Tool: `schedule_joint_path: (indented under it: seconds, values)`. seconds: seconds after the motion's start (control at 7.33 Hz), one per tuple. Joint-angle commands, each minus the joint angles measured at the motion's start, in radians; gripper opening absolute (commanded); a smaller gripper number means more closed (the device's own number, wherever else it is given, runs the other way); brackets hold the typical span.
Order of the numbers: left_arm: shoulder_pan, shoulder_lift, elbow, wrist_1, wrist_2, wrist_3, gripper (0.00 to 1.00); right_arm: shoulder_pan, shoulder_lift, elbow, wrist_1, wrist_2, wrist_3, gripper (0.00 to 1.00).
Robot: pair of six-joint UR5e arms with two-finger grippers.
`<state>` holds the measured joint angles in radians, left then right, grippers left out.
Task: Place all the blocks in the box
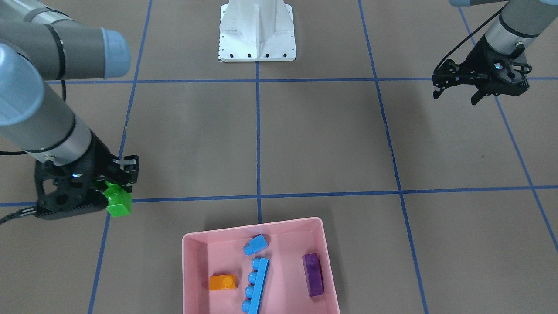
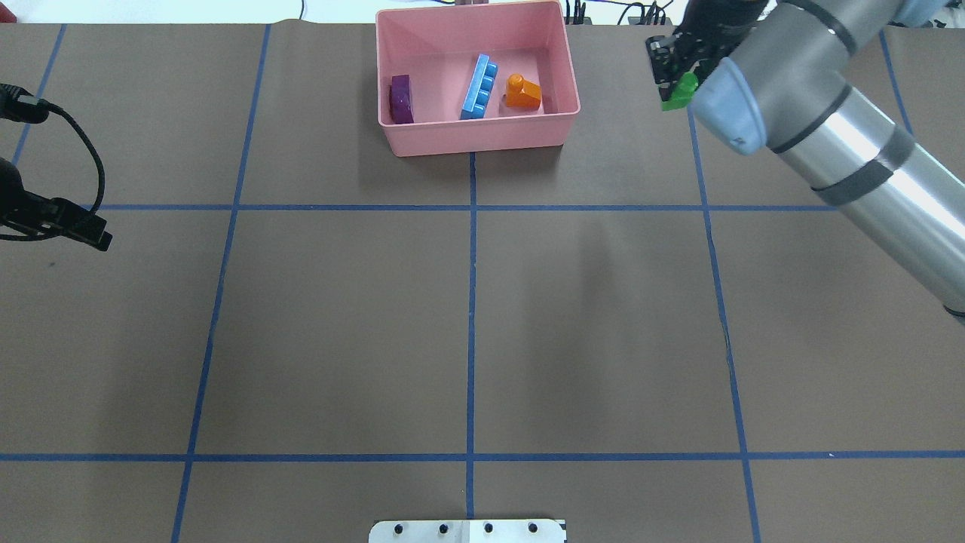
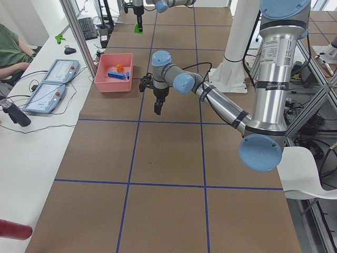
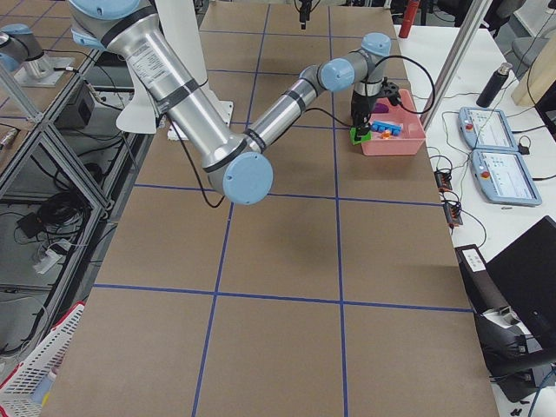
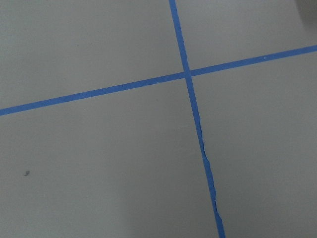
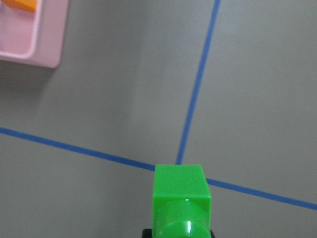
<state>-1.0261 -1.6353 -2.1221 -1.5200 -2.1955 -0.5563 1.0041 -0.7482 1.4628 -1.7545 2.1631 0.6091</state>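
Note:
The pale pink box (image 1: 253, 229) sits at the table's far edge and holds the orange brick (image 1: 222, 282), the small blue brick (image 1: 255, 244), the long blue brick (image 1: 256, 283) and the purple brick (image 1: 313, 274). My right gripper (image 1: 115, 192) is shut on the green brick (image 1: 118, 201), lifted over the table beside the box, apart from it. The right wrist view shows the green brick (image 6: 179, 198) with the box corner (image 6: 44, 49) at upper left. My left gripper (image 1: 455, 97) is open and empty, far from the box.
The white robot base (image 1: 257, 35) stands at the near middle edge. Blue tape lines (image 2: 471, 302) grid the brown table. A side bench with tablets (image 3: 52, 84) and an operator lies beyond the box.

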Motion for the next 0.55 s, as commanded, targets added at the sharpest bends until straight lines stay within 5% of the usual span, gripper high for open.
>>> schedule_joint_path:
  seconds: [0.0,0.41]
  values:
    - [0.001,-0.001,0.005,0.000,-0.001,-0.005,1.00,-0.044,0.143,-0.279,0.265,-0.031,0.147,0.00]
    - [0.003,-0.008,0.011,0.000,-0.001,-0.007,1.00,-0.045,0.337,-0.624,0.460,-0.129,0.153,0.00]
